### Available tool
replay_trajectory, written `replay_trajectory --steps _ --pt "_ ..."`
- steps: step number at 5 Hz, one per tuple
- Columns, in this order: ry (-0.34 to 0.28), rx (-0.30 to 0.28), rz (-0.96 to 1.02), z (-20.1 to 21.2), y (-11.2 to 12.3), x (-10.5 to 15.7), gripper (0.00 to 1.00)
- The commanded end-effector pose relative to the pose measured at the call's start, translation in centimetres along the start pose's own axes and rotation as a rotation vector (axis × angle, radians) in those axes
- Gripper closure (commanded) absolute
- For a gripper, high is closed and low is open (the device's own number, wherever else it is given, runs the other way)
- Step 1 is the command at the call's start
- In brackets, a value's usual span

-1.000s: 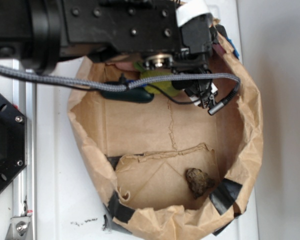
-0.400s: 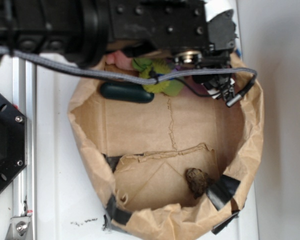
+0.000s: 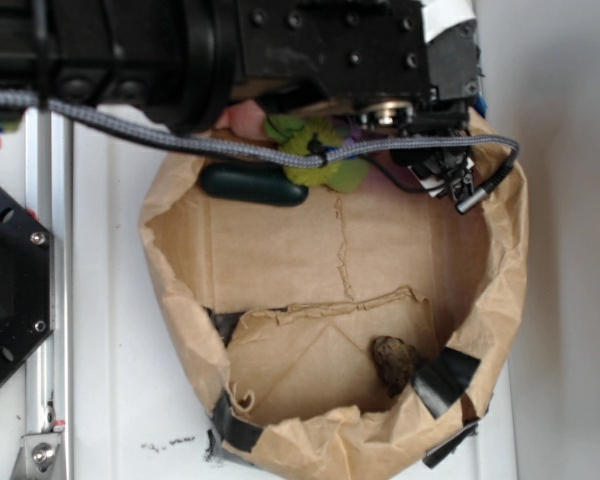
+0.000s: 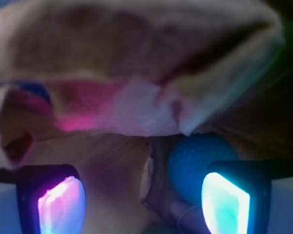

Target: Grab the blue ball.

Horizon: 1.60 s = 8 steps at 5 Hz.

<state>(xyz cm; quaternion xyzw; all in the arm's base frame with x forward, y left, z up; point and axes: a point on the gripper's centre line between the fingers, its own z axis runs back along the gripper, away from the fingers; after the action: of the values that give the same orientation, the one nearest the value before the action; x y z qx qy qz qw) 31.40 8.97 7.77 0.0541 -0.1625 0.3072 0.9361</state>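
Note:
The blue ball (image 4: 193, 158), round and finely textured, shows in the wrist view just ahead of my right fingertip (image 4: 224, 204), which covers its lower right part. My gripper (image 4: 142, 197) is open, and the wide gap between the glowing pads shows brown paper and part of the ball. In the exterior view the gripper (image 3: 427, 150) sits low at the far right corner of the paper bag (image 3: 175, 290), and the arm hides the ball there.
A lime-green plush toy (image 3: 315, 158) and a dark green oblong object (image 3: 253, 184) lie at the bag's far side, with something pink (image 3: 242, 118) behind them. A brown lump (image 3: 395, 362) sits on the bag floor near right. A black mount (image 3: 10, 290) stands left.
The arm has moved right toward the bag's far right corner, uncovering the green plush toy. The bag's right wall has bulged outward a little.

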Motion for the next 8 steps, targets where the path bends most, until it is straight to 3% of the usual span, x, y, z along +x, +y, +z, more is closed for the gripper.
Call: replay_trajectory --steps 1,3,6,8 --pt "-0.018 -0.007 -0.002 0.3 1.5 -0.9 0.00" --pt "-0.023 -0.002 -0.008 0.3 1.7 -1.2 0.00" --pt "-0.058 0.059 0.084 -0.9 5.1 -0.2 0.00" --pt "-0.082 0.063 0.073 -1.4 5.3 0.5 0.00"
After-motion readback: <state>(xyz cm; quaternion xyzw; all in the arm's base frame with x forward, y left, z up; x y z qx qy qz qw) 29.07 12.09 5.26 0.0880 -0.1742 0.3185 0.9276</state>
